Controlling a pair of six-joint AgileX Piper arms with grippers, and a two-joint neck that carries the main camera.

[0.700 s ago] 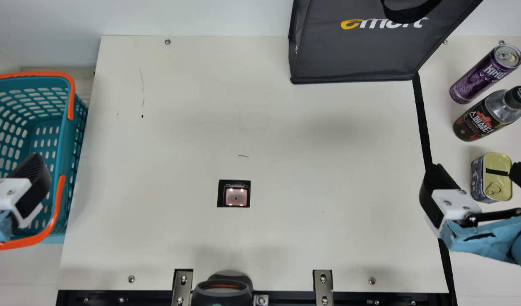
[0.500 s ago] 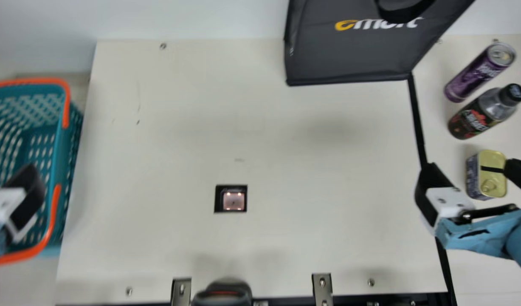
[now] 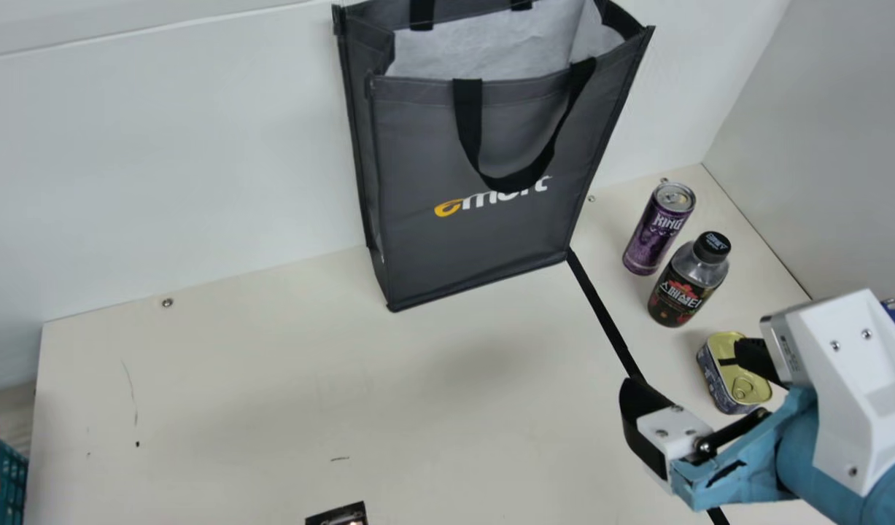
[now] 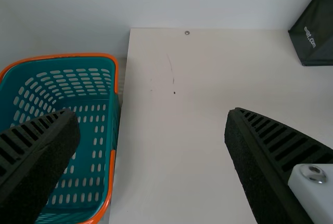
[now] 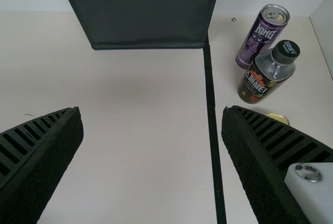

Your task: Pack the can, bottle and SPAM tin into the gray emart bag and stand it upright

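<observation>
In the main view my right gripper [image 3: 691, 379] is open above the table's right part, one finger over the SPAM tin [image 3: 735, 375]. The purple can [image 3: 657, 232] and the dark bottle [image 3: 684, 284] stand side by side behind that tin. The gray emart bag [image 3: 483, 240] stands upright at the back, its top open and white inside. From the right wrist view, my right gripper [image 5: 152, 125] has nothing between its fingers; the tin [image 5: 278, 118] is mostly hidden behind one finger. In the left wrist view my left gripper [image 4: 153, 125] is open and empty, one finger over the basket.
A teal basket with orange handles [image 4: 115, 115] stands at the table's left side. A black strip [image 3: 607, 321] runs along the tabletop between the bag's corner and the right gripper. White walls rise behind the table and on its right.
The main camera has turned up and to the right, bringing the bag's open top into sight. No thing or arm has clearly moved otherwise.
</observation>
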